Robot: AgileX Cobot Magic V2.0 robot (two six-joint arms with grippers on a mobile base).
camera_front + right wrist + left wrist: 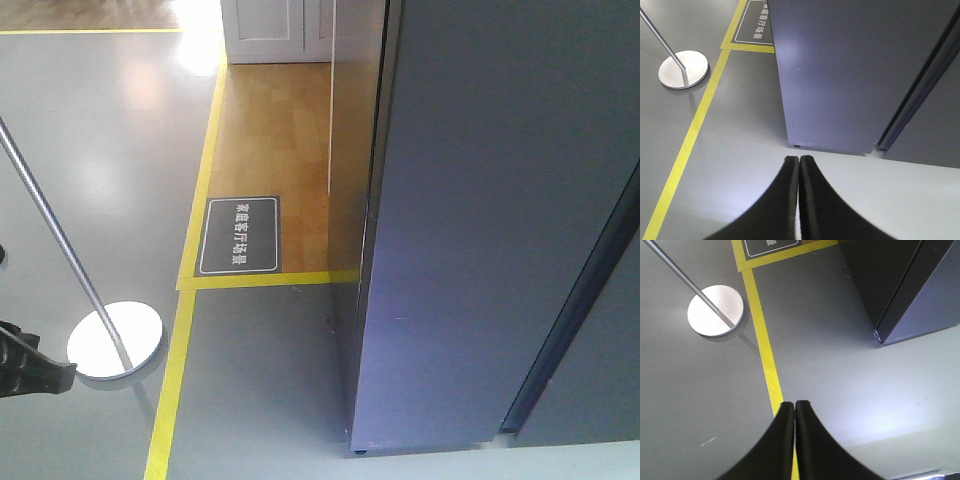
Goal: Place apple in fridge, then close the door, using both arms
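Nearest the cameras, both grippers are seen held low over the grey floor [740, 165], which suggests a waiting pose rather than a reach. The fingers [785, 440] of the left gripper [795, 407] are pressed together with no gap, and nothing is held between them. The fingers [790, 200] of the right gripper [799, 161] are likewise closed tip to tip and empty.

A yellow tape line [765, 355] is laid across the floor under the left gripper, and a round metal stand base [716, 310] with a slanted pole is set beside it.

Farther off, the dark grey fridge [850, 75] is seen standing on the floor, its door [590, 340] apparently shut; the interior is not shown. A dark floor sign [238, 235] lies beyond, on the wooden strip.

The apple is not found in any view, so its position cannot be told.
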